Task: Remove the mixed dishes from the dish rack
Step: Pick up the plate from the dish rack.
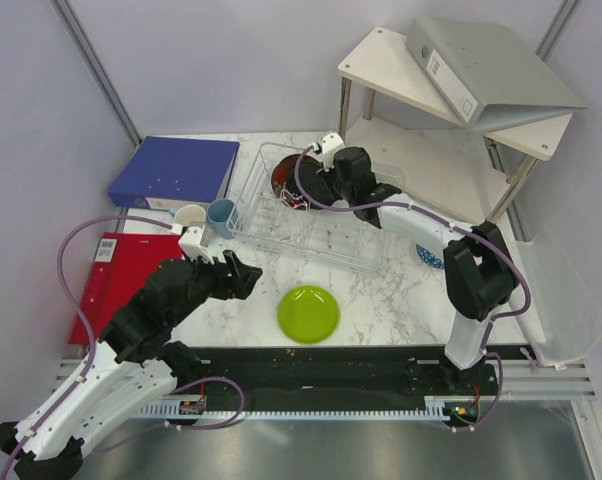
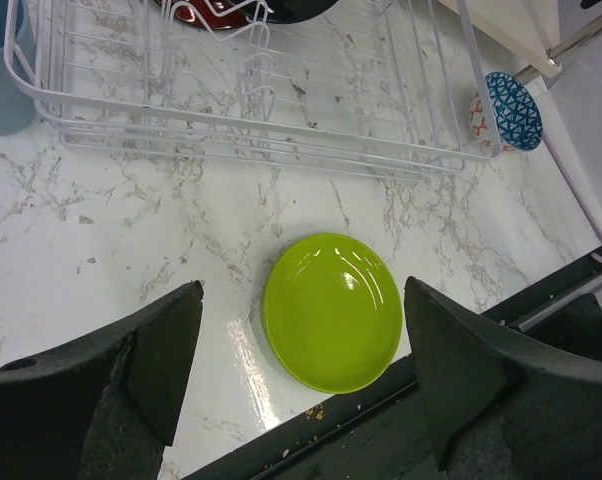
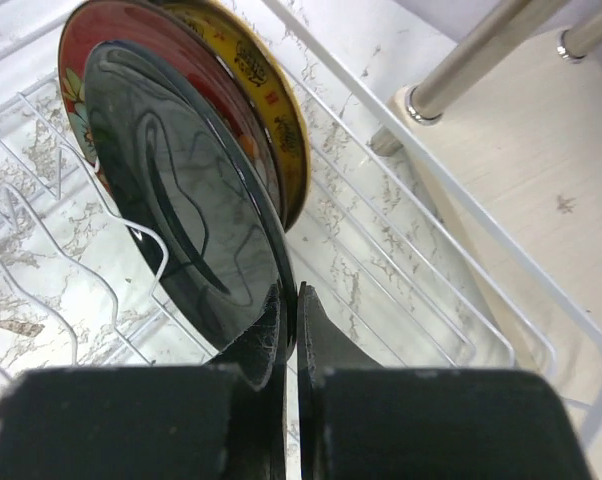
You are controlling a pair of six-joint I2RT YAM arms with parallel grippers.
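Note:
The white dish rack [image 1: 353, 252] stands mid-table. At its far left end stand a black plate [image 3: 181, 200], a red bowl [image 3: 78, 60] and a yellow-brown patterned plate [image 3: 273, 112], upright between the prongs. My right gripper [image 3: 293, 300] is shut on the black plate's rim; it also shows in the top view [image 1: 316, 183]. My left gripper [image 2: 303, 300] is open and empty to the left of the lime-green plate [image 2: 333, 311], which lies flat on the table [image 1: 308, 313]. A light blue cup [image 1: 220, 215] and a cream mug [image 1: 189, 218] stand left of the rack. A blue patterned bowl [image 1: 428, 256] sits right of it.
A blue binder [image 1: 174, 172] lies at the back left and a red folder [image 1: 109, 282] at the left edge. The white two-tier shelf [image 1: 391, 68] with a grey binder [image 1: 486, 70] stands at the back right. A clear bin [image 1: 571, 300] sits at the right.

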